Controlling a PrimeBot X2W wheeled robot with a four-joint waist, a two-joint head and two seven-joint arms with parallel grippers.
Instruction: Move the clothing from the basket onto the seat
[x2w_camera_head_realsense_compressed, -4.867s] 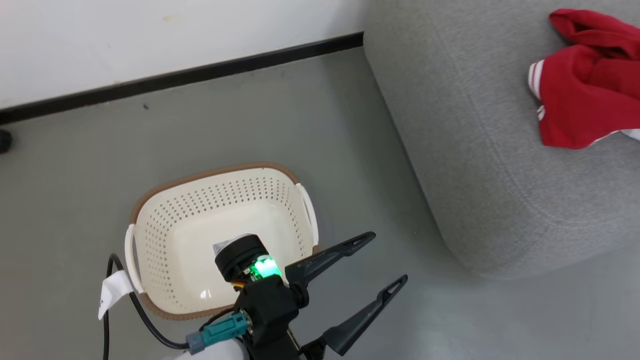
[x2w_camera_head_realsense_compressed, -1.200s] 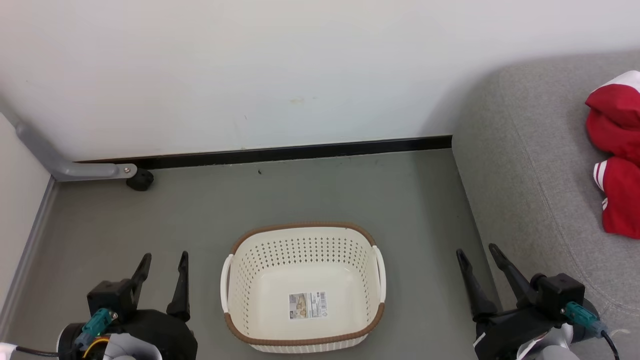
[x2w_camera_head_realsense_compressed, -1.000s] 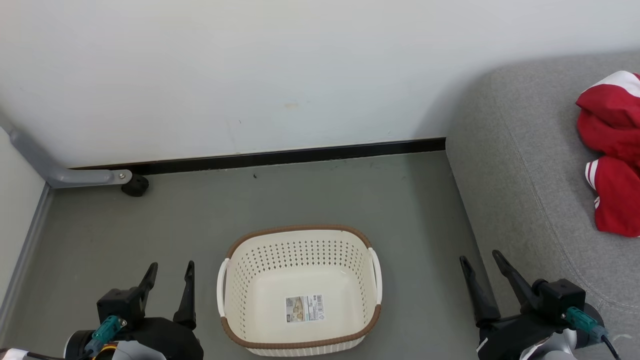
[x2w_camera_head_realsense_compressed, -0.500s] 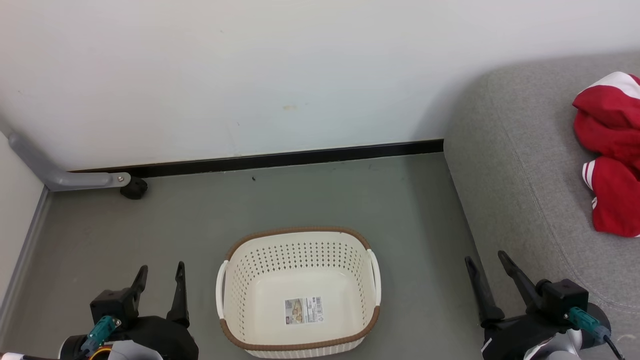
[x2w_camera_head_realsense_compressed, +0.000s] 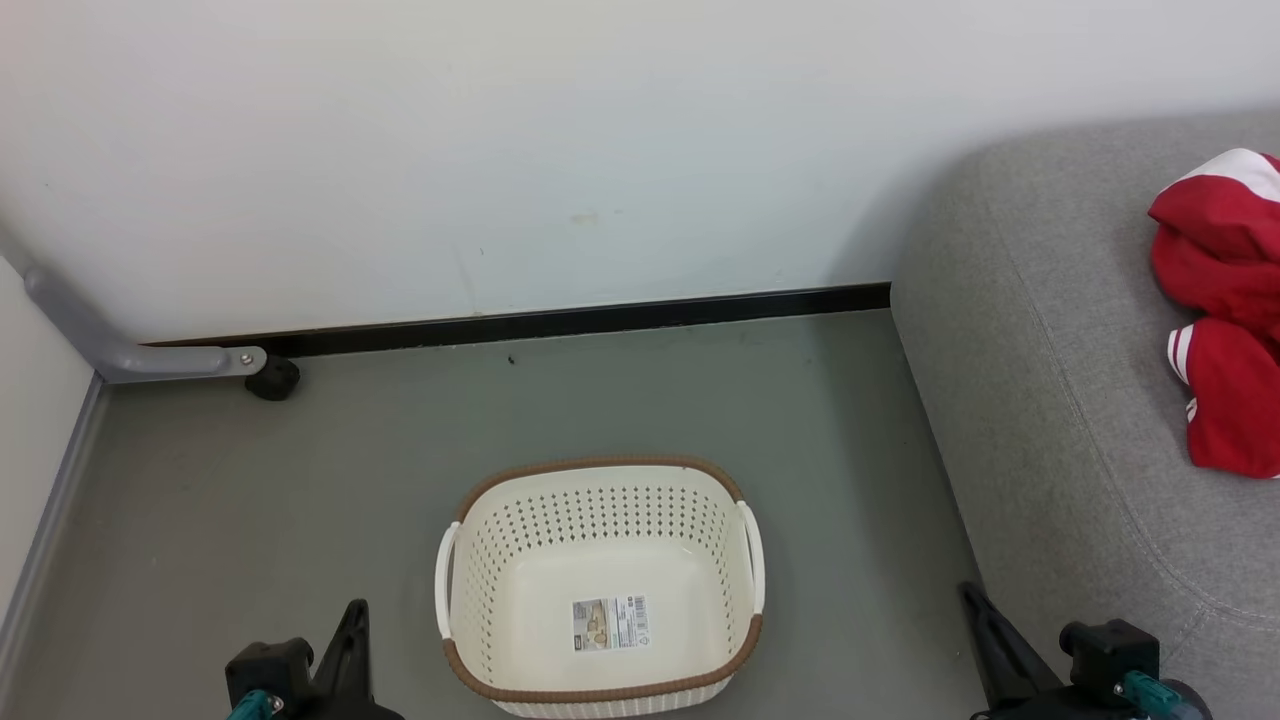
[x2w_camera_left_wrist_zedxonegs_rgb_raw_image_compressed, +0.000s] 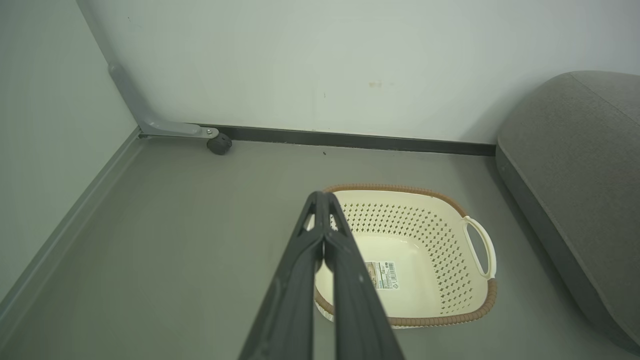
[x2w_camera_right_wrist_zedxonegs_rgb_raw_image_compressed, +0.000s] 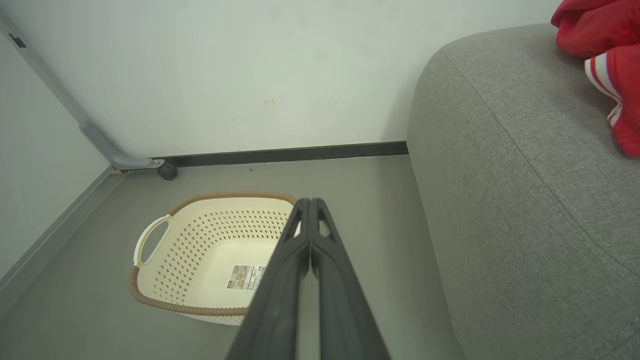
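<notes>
The left gripper (x2w_camera_left_wrist_zedxonegs_rgb_raw_image_compressed: 322, 197) and right gripper (x2w_camera_right_wrist_zedxonegs_rgb_raw_image_compressed: 309, 202) are both clenched on nothing, the cream laundry basket (x2w_camera_head_realsense_compressed: 600, 466) with its paper label (x2w_camera_head_realsense_compressed: 610, 622) stands on the floor (x2w_camera_head_realsense_compressed: 300, 480) between them, and the red-and-white clothing (x2w_camera_head_realsense_compressed: 1215, 300) lies heaped on the grey sofa seat (x2w_camera_head_realsense_compressed: 1040, 400), ahead and right of the right gripper.
</notes>
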